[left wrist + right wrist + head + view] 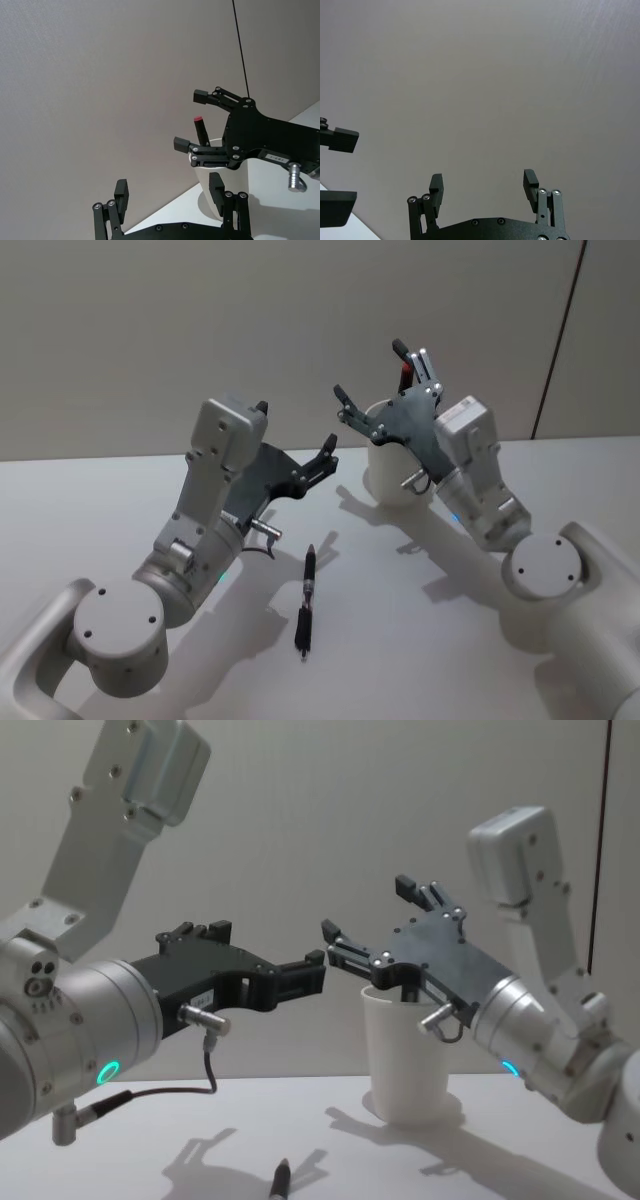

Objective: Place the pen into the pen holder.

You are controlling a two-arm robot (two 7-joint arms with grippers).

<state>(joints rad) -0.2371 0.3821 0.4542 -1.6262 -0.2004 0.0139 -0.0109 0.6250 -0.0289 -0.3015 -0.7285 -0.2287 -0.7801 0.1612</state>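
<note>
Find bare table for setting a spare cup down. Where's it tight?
Free: table far left, behind the left arm; also the front strip between the lying pen and the right arm base. Tight: around the pen holder, where the open left gripper and open right gripper nearly meet.

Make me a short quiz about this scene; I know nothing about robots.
1. True or false: the black pen lies on the table, held by no gripper.
2. What already stands in the white cup? A) a red-tipped pen B) scissors C) nothing
3. Fill in: the left gripper and the right gripper both have their fingers ____.
Key: 1 true; 2 A; 3 open.
</note>
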